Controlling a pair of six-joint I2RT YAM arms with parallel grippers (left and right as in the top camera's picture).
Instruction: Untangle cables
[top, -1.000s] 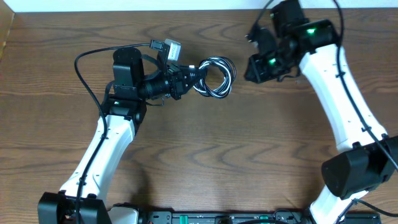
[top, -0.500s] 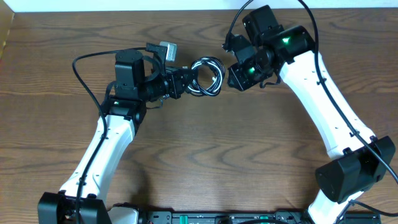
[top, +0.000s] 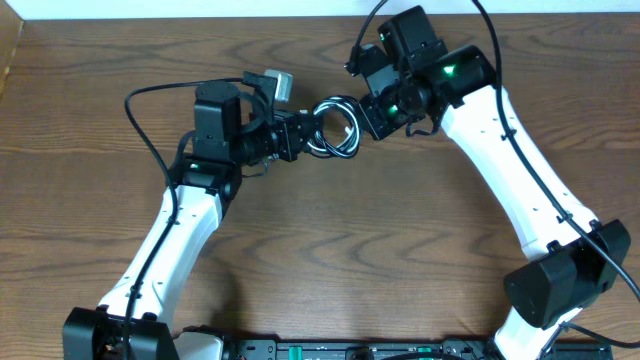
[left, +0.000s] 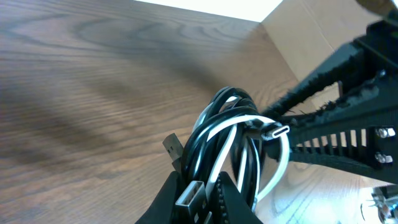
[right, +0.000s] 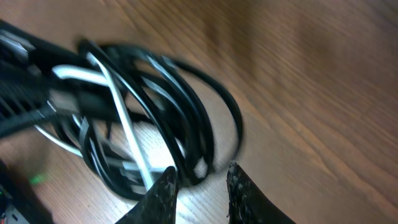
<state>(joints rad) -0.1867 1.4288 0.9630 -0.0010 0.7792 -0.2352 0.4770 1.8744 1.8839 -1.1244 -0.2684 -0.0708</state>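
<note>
— Cables (top: 335, 128)? Coiled, tangled, near the table's (top: 400, 230) far edge, clamped in the left gripper (top: 303, 135).
— Right gripper (top: 361, 111): jaws parted at the coil's rim. Next, likely: pinch one loop, draw apart.

The cables (top: 335, 128) are thin black and white cords wound together in one tangled, upright-tilted loop at the far middle of the table. A flat USB plug (left: 188, 195) and a small plug (left: 277, 132) stick out.
</note>
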